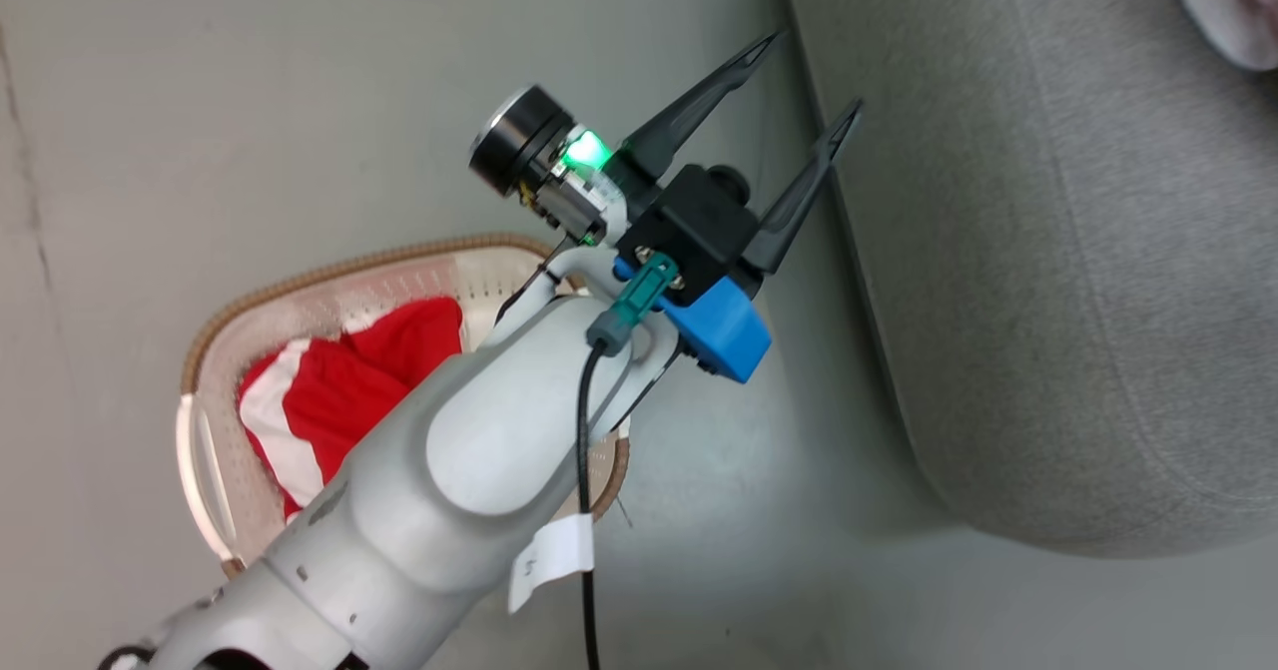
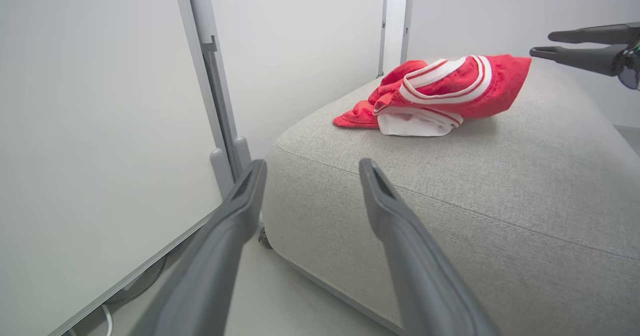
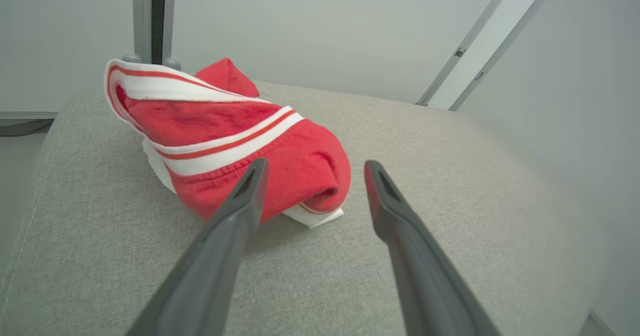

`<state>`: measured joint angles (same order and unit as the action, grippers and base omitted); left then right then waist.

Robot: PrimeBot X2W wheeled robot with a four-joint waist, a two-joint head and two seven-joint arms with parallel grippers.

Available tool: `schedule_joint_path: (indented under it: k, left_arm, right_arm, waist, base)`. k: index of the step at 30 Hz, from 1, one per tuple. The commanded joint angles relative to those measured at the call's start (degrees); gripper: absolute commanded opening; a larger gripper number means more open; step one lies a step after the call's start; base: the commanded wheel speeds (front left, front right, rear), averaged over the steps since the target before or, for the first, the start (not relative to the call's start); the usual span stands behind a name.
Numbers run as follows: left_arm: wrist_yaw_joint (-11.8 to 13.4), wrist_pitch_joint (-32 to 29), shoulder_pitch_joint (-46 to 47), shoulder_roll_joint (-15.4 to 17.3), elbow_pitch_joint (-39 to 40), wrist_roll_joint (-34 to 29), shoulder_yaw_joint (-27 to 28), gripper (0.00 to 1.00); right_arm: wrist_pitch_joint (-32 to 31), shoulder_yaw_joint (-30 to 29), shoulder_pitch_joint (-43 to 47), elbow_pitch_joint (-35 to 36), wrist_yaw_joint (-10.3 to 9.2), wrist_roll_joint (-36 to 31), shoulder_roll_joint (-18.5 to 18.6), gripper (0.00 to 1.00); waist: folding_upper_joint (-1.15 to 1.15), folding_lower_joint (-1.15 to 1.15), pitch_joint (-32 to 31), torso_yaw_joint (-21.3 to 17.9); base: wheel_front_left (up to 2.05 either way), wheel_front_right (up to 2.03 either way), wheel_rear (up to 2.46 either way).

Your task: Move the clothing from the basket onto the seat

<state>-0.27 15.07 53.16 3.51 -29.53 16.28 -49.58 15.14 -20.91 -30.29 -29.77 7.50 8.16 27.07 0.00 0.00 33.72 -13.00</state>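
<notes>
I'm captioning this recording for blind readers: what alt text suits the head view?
The robot's left claw, open and empty, hangs above the floor between a basket holding red-and-white clothing and a large grey seat. Another red-and-white garment lies on the seat at the picture's top right corner.

Head camera overhead, both wrist cameras low, facing seat [image 2: 500,186]

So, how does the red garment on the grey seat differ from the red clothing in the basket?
The red, white-striped garment lies bunched on the grey fabric seat, in plain sight; the red clothing lies inside the cream perforated basket, partly hidden behind the pale arm. The garment shows narrow striped bands; the clothing shows one broad white panel. Both are soft red-and-white fabric.
</notes>
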Motion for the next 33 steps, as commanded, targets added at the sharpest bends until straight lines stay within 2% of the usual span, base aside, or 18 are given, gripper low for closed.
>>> schedule_joint_path:
  k: [1,8,18,26,33]
  left_arm:
    - [0.25,0.15,-2.12,0.48,0.57,0.34,1.18,1.0]
    - [0.79,0.15,-8.63,1.64,2.38,0.78,5.6,1.0]
    - [2.27,0.14,-19.07,4.32,6.3,0.37,14.81,1.0]
    - [2.55,0.15,-26.2,5.63,9.09,-1.09,21.65,1.0]
    - [2.25,0.14,-32.08,5.7,12.22,-2.93,28.22,1.0]
  right_arm:
    - [0.02,-0.85,2.91,1.4,-0.01,-0.86,-0.63,1.0]
    - [0.01,-0.42,8.27,9.89,-0.01,-2.42,-2.6,1.0]
    - [0.01,8.14,12.22,22.53,-0.01,-2.19,-6.69,1.0]
    - [0.0,15.49,15.41,26.19,-0.01,-1.05,-11.15,1.0]
    - [0.01,20.03,17.59,24.48,-0.01,-0.27,-13.73,1.0]
  waist:
    - [0.0,0.0,-5.09,-0.51]
    - [0.0,0.0,-12.29,-0.66]
    - [0.0,0.0,-19.66,2.82]
    - [0.0,0.0,-22.98,6.89]
    - [0.0,0.0,-25.22,9.84]
  base:
    - [0.0,0.0,0.0]
    - [0.0,0.0,0.0]
    - [0.0,0.0,0.0]
    - [0.0,0.0,0.0]
    - [0.0,0.0,0.0]
